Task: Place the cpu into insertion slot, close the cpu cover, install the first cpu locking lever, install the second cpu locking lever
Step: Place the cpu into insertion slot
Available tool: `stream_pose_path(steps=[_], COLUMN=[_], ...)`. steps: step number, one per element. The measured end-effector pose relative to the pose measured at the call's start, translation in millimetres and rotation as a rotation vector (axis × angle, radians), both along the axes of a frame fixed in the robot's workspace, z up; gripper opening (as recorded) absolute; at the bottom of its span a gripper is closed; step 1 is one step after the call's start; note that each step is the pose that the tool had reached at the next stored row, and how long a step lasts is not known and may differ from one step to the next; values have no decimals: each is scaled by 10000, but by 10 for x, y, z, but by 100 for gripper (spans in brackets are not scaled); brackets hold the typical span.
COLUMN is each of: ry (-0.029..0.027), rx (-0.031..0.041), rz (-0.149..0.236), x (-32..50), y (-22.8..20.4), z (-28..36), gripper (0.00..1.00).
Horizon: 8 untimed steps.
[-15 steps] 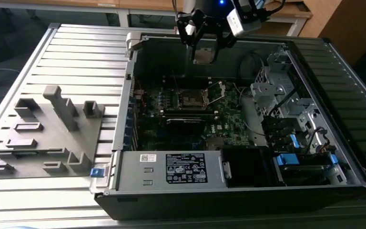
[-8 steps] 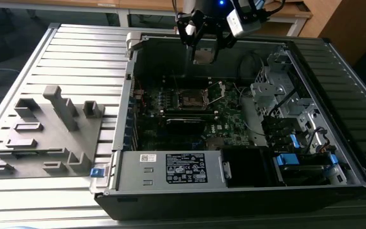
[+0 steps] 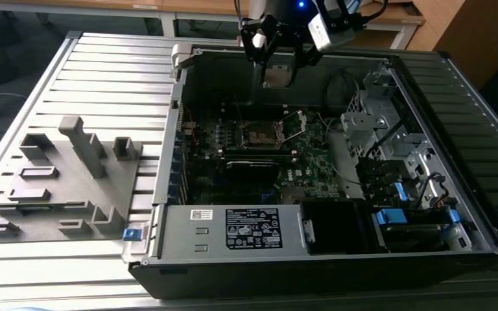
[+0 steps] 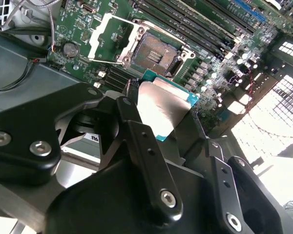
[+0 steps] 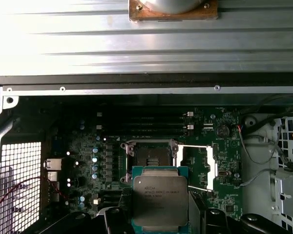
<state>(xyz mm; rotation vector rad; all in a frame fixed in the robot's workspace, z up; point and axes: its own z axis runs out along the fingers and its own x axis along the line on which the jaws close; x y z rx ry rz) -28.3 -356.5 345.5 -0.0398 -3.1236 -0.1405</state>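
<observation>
- My tool (image 3: 277, 65) hangs above the open computer case (image 3: 176, 236), its fingers pinching the cpu (image 5: 159, 202) by two opposite edges.
- The cpu is square, its silver top facing the first wrist view and its edges roughly parallel with the slot's.
- Below, well apart, the insertion slot (image 5: 150, 158) lies uncovered.
- The cpu cover (image 5: 214, 165) stands swung open beside it.
- The case rests on a ribbed metal desk (image 3: 102, 71).

A: Any text readable?
B: Yes, DELL on the motherboard. There's a black label (image 3: 253, 228) on the power supply (image 3: 184, 241) at the near side, print too small. A small sticker (image 3: 200, 214) just toward the exterior view's left of it, same. In the first wrist view the cpu (image 5: 159, 200) top carries marking lines, unreadable.
</observation>
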Motion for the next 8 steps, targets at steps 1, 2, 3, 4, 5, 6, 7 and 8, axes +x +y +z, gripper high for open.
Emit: stream_pose_path(steps=[1,2,3,4,5,6,7,8], ry=[1,1,1,0,-1,-1,-1,-1], rx=[-3,-2,-2,-1,0,-1,-2,-2], rz=[0,0,0,0,0,0,0,0], x=[0,0,0,0,0,0,0,0], y=[0,0,0,0,0,0,0,0], z=[0,-1,-2,-3,-6,-7,-7,-7], gripper=[54,54,54,54,54,54,54,54])
